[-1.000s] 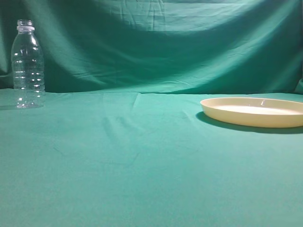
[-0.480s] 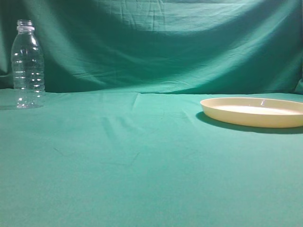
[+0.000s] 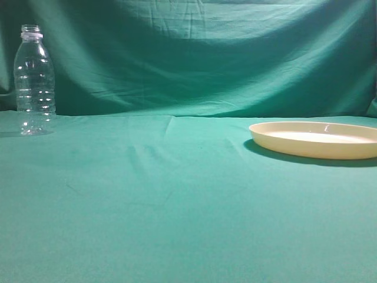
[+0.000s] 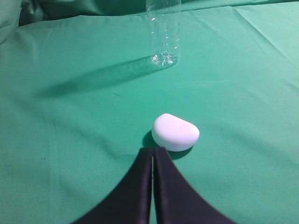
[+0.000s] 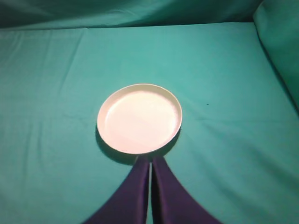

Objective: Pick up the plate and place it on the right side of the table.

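Plate on the right, both arms clear of it

The plate lies flat on the table at right; the right gripper hovers just short of its rim, fingers pressed together, and the left gripper, likewise closed, points at a white lump before the bottle.

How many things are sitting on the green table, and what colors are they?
Clear: 1, the bottle
Cream-yellow: 1, the plate
White: 1, a small rounded object
Total: 3 on the table
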You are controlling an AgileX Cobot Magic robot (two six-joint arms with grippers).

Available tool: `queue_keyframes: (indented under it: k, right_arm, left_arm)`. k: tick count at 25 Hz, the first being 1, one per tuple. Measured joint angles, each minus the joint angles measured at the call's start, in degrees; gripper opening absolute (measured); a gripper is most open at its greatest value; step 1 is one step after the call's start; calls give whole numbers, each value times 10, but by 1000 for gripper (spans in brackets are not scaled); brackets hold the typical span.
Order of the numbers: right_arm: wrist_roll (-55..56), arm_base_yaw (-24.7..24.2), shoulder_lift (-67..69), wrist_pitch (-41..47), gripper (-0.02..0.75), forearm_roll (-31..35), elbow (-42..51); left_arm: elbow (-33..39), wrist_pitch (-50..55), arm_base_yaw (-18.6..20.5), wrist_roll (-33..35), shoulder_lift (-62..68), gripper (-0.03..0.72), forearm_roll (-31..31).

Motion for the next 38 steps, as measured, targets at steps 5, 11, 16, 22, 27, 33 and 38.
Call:
queue_keyframes:
  k: [5, 11, 16, 22, 27, 33, 38]
  right_arm:
    - [0, 0, -76, 51, 0, 24, 10]
    - [-52, 0, -130, -50, 0, 24, 54]
    - [-84, 0, -192, -209, 0, 11, 188]
    - [-84, -18, -273, -317, 0, -25, 367]
    - [-78, -24, -282, -352, 0, -27, 468]
    - [-60, -25, -282, -371, 0, -30, 518]
    - [-55, -25, -282, -373, 0, -30, 518]
  left_arm:
    - [0, 0, 0, 0, 0, 0, 0]
    - [0, 0, 0, 0, 0, 0, 0]
    - [0, 0, 0, 0, 0, 0, 0]
    - [0, 0, 0, 0, 0, 0, 0]
    - [0, 0, 0, 0, 0, 0, 0]
    - [0, 0, 0, 0, 0, 0, 0]
    - [0, 0, 0, 0, 0, 0, 0]
